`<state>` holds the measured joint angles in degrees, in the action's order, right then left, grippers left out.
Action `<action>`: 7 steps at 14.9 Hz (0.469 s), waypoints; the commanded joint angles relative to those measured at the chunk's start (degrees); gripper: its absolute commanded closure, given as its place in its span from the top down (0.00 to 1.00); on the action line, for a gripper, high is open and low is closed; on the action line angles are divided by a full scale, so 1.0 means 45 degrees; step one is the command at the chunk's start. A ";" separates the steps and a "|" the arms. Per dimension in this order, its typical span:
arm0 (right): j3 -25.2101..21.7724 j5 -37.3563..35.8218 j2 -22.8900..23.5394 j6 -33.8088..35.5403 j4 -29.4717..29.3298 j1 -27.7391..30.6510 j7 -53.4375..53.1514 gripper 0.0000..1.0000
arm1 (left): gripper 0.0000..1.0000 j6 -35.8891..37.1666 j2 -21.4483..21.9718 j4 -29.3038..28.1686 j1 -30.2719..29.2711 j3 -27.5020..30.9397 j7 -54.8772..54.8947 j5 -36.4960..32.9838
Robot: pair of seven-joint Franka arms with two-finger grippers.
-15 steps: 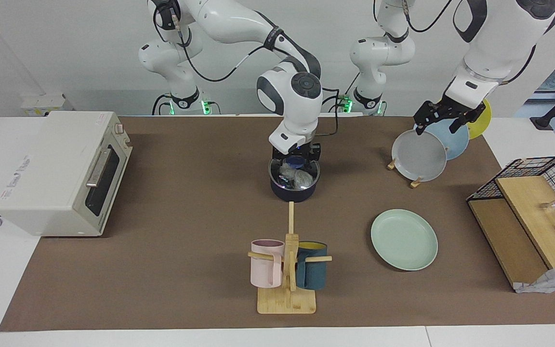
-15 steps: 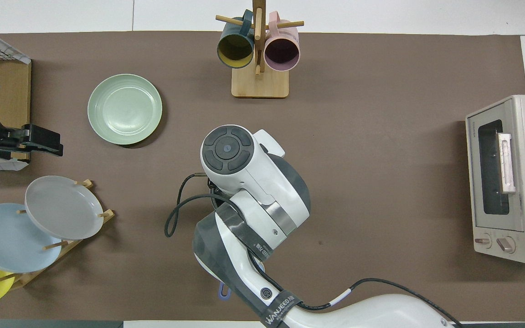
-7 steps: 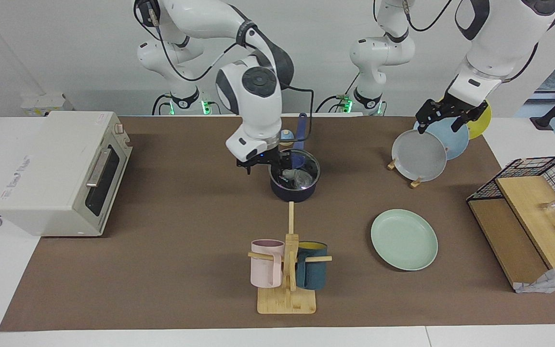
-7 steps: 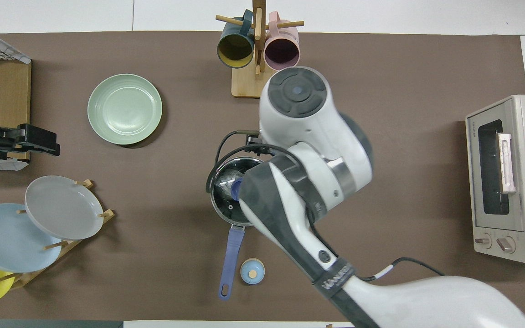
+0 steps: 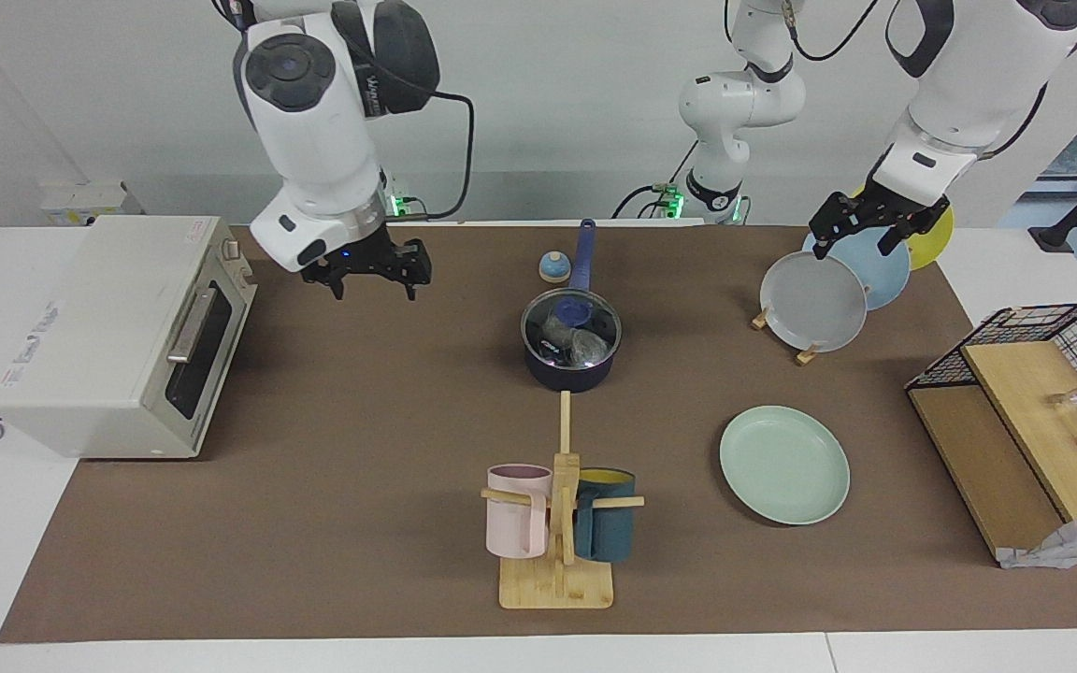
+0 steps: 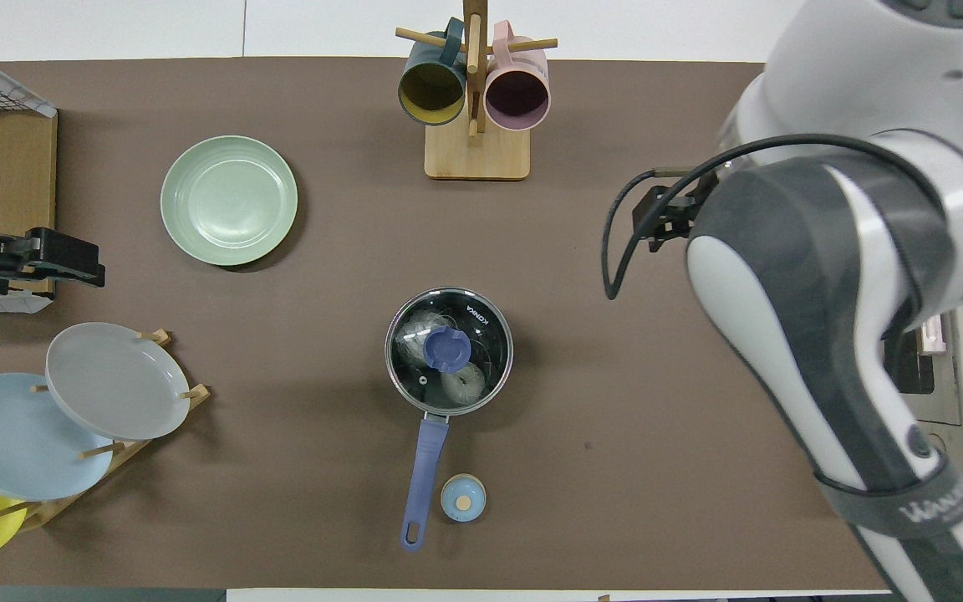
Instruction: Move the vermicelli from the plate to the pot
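Observation:
The dark navy pot (image 5: 568, 372) stands mid-table with a glass lid on it; the lid's blue knob (image 5: 573, 307) is on top. The vermicelli (image 5: 565, 340) lies inside under the lid and also shows in the overhead view (image 6: 463, 383). The pot (image 6: 494, 376) points its blue handle (image 6: 424, 468) toward the robots. The mint-green plate (image 5: 784, 465) (image 6: 229, 201) is bare. My right gripper (image 5: 373, 283) hangs open and empty over the mat between oven and pot. My left gripper (image 5: 849, 241) (image 6: 72, 263) waits open over the plate rack.
A small light blue lid (image 5: 552, 268) lies beside the pot handle. A mug rack (image 5: 557, 523) with a pink and a teal mug stands farther out. A toaster oven (image 5: 118, 332) is at the right arm's end. A rack with grey, blue and yellow plates (image 5: 814, 301), a wire shelf (image 5: 1025, 402) and a bag (image 5: 1062, 547) are at the left arm's end.
My right gripper has left the lidded pot and risen away toward the oven end. The pot and vermicelli stay put. The left arm has hardly moved.

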<state>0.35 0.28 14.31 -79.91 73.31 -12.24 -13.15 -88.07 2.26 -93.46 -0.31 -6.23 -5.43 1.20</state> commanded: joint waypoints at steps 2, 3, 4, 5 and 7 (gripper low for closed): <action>0.0177 -0.0141 -0.1302 0.0180 0.1476 0.1370 0.1201 1.00 | 1.00 0.0118 0.0239 -0.0169 -0.0204 -0.0120 0.0113 0.0085; 0.0196 -0.0141 -0.1517 0.0180 0.1887 0.1547 0.1628 1.00 | 1.00 0.0118 0.0239 -0.0169 -0.0204 -0.0120 0.0113 0.0085; 0.0177 -0.0122 -0.1770 0.0219 0.2259 0.1587 0.2058 1.00 | 1.00 0.0118 0.0239 -0.0169 -0.0204 -0.0120 0.0113 0.0085; 0.0177 -0.0141 -0.2179 0.0142 0.2959 0.1588 0.2101 1.00 | 1.00 0.0118 0.0239 -0.0169 -0.0204 -0.0120 0.0113 0.0085; 0.0138 -0.0160 -0.2533 -0.0093 0.3511 0.1627 0.2198 1.00 | 1.00 0.0118 0.0239 -0.0169 -0.0204 -0.0120 0.0113 0.0085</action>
<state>0.35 0.27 7.02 -78.39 83.14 -5.42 -4.71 -88.07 2.26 -93.46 -0.32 -6.23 -5.43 1.20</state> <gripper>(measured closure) 0.000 0.000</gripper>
